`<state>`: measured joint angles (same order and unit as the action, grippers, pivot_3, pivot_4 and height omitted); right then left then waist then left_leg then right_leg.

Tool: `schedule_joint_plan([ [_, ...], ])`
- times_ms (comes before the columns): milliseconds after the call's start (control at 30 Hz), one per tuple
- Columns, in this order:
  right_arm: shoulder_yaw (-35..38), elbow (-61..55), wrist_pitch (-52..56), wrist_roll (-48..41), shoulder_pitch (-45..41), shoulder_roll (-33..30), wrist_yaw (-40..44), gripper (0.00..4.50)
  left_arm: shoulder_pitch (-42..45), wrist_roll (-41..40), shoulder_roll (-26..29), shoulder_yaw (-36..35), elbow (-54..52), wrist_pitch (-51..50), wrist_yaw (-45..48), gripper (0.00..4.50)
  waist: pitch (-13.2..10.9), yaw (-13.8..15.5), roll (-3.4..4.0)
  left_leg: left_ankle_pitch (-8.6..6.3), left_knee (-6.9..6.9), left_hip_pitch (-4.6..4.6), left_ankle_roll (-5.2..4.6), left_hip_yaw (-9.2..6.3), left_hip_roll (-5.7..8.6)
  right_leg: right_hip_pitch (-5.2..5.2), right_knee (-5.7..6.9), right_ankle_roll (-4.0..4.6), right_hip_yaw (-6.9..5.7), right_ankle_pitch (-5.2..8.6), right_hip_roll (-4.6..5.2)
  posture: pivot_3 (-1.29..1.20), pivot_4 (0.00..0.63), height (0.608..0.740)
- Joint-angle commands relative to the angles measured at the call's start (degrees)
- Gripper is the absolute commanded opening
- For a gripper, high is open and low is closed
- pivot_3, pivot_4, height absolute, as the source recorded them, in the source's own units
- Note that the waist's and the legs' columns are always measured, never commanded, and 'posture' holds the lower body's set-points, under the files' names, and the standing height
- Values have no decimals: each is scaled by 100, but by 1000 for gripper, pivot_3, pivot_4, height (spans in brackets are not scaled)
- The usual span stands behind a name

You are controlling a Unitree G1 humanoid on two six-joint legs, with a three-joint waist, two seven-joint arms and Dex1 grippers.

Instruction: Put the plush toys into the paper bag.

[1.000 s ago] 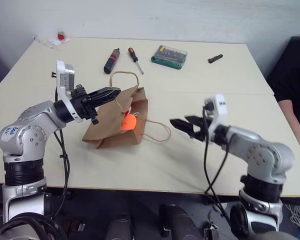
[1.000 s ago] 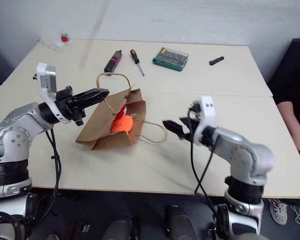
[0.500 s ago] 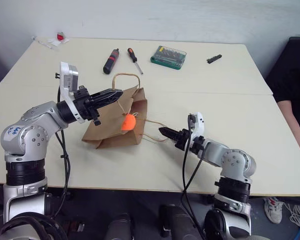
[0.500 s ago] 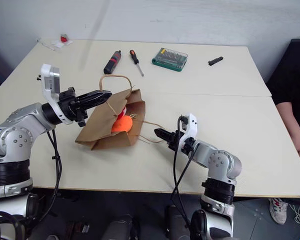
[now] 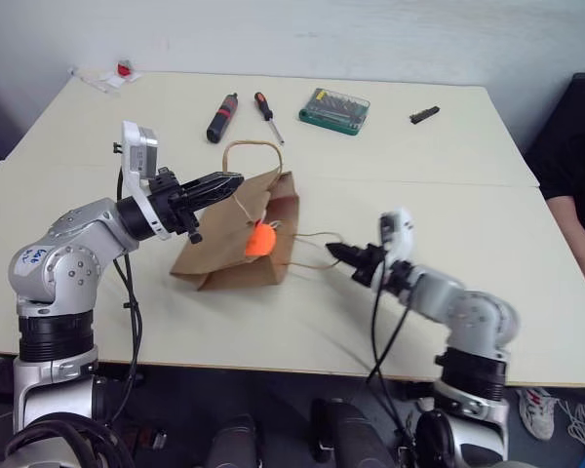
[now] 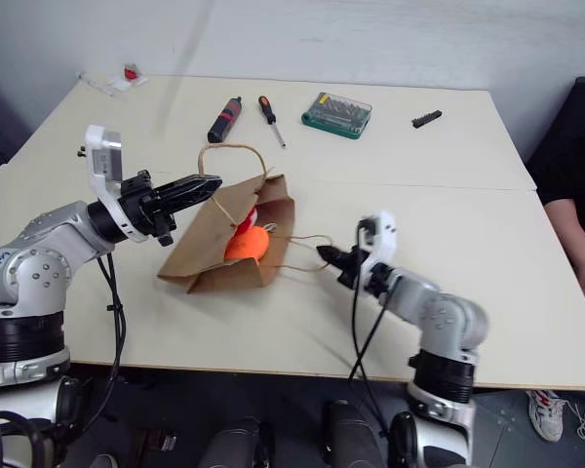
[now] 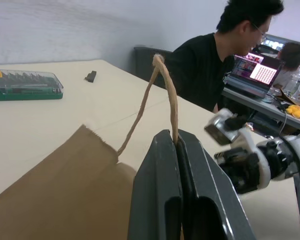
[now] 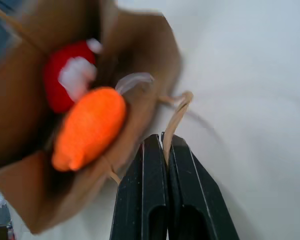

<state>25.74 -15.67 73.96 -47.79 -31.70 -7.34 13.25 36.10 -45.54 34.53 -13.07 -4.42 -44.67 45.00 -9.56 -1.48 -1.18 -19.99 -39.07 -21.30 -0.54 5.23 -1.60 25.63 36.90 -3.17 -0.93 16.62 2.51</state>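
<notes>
Brown paper bag handles pinched by both grippers' jaws.

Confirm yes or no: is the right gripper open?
No, the right gripper is shut on the paper bag's handle, its fingers pressed together around the cord.

The paper bag is matt brown kraft paper with twisted paper-cord handles. The orange toy looks soft and fuzzy. The surface is smooth and matt. Both tools' fingers are smooth black plastic.
</notes>
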Motion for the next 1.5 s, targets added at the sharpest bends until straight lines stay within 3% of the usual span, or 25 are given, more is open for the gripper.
schedule_joint_plan([
  [33, 776, -634, 228, -1100, -647, -660, -82, 41, 425, -45, -90, 4, -150, 176, -2, 0, 0, 9, 0, 0, 0, -1, 0, -2, 0, 0, 0, 0, -3, 0, 0, 0, 150, 740],
  [167, 675, -923, 399, -1387, -1105, -1732, -97, 41, 805, 171, -412, 122, 282, 505, -48, 0, 0, -5, 0, 0, 9, 2, 1, -2, -3, -2, -6, 0, -5, 0, -5, 0, 150, 740],
  [300, 207, -1101, 262, -1339, -1211, -2361, 26, 41, 1077, 438, -803, 391, 742, 871, 56, 0, -1, -16, 2, 1, 9, 5, 2, 8, -6, -4, -13, 0, 2, 0, -11, 0, 150, 740],
  [433, -362, -1355, -166, -958, -854, -2469, 10, 41, 1171, 621, -1175, 607, 961, 1099, 124, 0, -1, -7, 1, 2, 7, 2, 4, 9, -9, -2, -14, -1, 4, 0, -15, 0, 150, 740],
  [567, -575, -1582, -668, -804, -527, -2300, -57, 41, 1029, 688, -1165, 647, 938, 1070, 180, 0, -1, -4, 1, 2, 6, 1, 4, 9, -8, -2, -14, -1, 5, 0, -13, 0, 150, 740],
  [600, -532, -1604, -722, -894, -517, -2247, -79, 210, 984, 661, -1115, 607, 890, 1032, 192, 0, -1, -9, 1, 2, 5, 1, 4, 9, -9, -2, -13, -1, 6, 0, -13, 0, 150, 740],
  [700, -414, -1683, -771, -1194, -447, -2273, -66, 995, 853, 504, -907, 431, 663, 814, 183, 649, -1, -14, 1, 3, 5, 3, 5, 7, -11, -2, -11, -1, 5, 0, -14, 0, 150, 740],
  [867, 123, -1751, -701, -1991, -114, -2723, -71, 2730, 428, 64, -330, 11, -35, 166, 131, 2212, -1, -3, 2, 2, 6, 0, 4, 3, -13, -1, -13, -1, 4, 0, -11, 0, 150, 740],
  [1033, 827, -1794, -662, -3072, 702, -3565, 16, 4478, -226, -180, 186, -328, -743, -178, 62, 3759, -1, 51, 2, -1, 6, 3, -3, -3, -8, -12, -20, -1, 2, 0, -3, 0, 150, 740],
  [1100, 1094, -1850, -620, -3331, 1288, -3926, 229, 4500, -622, -286, 332, -441, -1017, -311, 53, 4392, -1, 63, 2, -1, 6, 4, -3, -3, -9, -15, -27, -2, 3, 0, -4, 0, 150, 740],
  [1167, 1044, -1959, -693, -3161, 1774, -4170, 431, 4500, -939, -248, 382, -352, -1231, -294, 68, 4453, -1, 77, 2, -1, 10, 8, -3, -2, -10, -18, -33, -2, 4, 0, -5, 0, 150, 740],
  [1233, 202, -2050, -1147, -2163, 2109, -4148, 580, 4500, -1272, 183, 207, 191, -1426, 53, 42, 4453, 1, 91, -2, -1, 10, 10, -3, -2, -9, -20, -37, -2, 6, 0, -6, 0, 150, 740],
  [1333, -775, -1715, -1611, -1216, 2008, -3589, 175, 3929, -1430, 605, -48, 647, -1337, 433, -19, 4500, 5, 98, -9, 2, 1, 17, -6, 6, -6, -26, -50, -11, 17, -5, -7, 0, 150, 740],
  [1433, -2014, -1569, -2286, -42, 1877, -3093, 246, 2912, -1330, 714, -309, 857, -1192, 679, 55, 4500, 3, 119, -6, 4, 3, 12, -2, 10, -6, -14, -44, -13, 21, -6, -12, 0, 150, 740],
  [1500, -2431, -1417, -2580, 306, 1668, -2652, 239, 2260, -1291, 866, -356, 1051, -1144, 829, 154, 4500, 2, 110, -3, 4, 7, 11, 0, 10, -10, -13, -39, -12, 20, -6, -19, 0, 150, 740],
])
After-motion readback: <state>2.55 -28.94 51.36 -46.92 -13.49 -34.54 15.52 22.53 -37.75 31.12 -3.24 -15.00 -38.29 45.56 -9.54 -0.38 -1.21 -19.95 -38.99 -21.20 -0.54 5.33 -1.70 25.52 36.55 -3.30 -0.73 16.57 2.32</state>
